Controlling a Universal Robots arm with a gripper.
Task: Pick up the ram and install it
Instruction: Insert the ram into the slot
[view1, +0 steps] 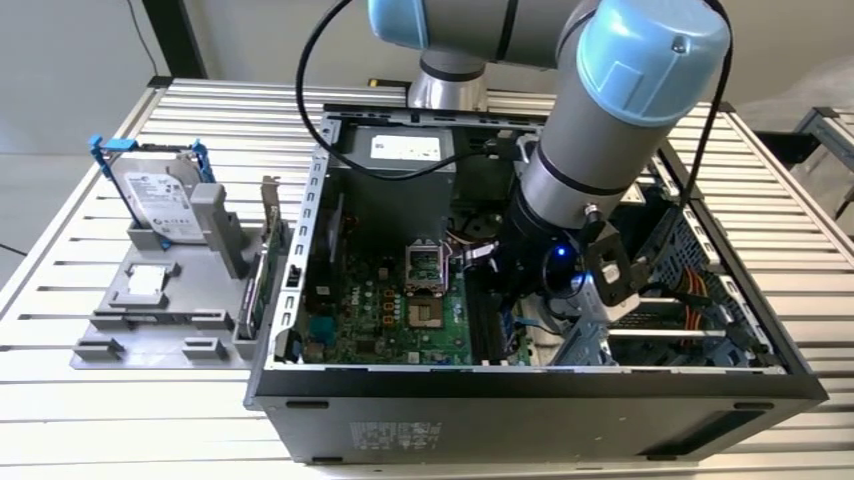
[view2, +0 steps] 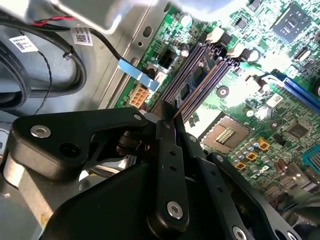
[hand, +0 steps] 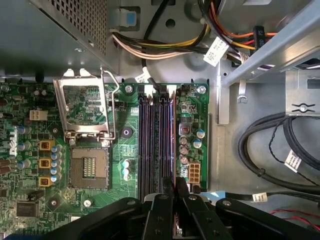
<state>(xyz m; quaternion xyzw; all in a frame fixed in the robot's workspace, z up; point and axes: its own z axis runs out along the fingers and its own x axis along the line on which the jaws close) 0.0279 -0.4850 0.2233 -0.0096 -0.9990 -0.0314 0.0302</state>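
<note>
The ram (view2: 196, 77) is a thin dark board with chips. It stands on edge in the memory slot nearest the board's edge, among several purple slots on the green motherboard (hand: 125, 132). From above, the ram (hand: 173, 140) appears as a narrow dark line. My gripper (view2: 172, 120) has its black fingers closed on the near end of the stick. In the first wrist view the gripper (hand: 174, 186) sits right over that slot's end. In the exterior view the gripper (view1: 491, 300) is deep inside the open computer case (view1: 534, 385).
The processor socket (hand: 90, 167) with its raised metal frame lies beside the slots. Cable bundles (hand: 270, 150) and a drive cage (view1: 667, 300) crowd the other side. Outside the case, a grey fixture (view1: 147, 310) holds a hard drive (view1: 160, 200) and an upright card (view1: 267, 250).
</note>
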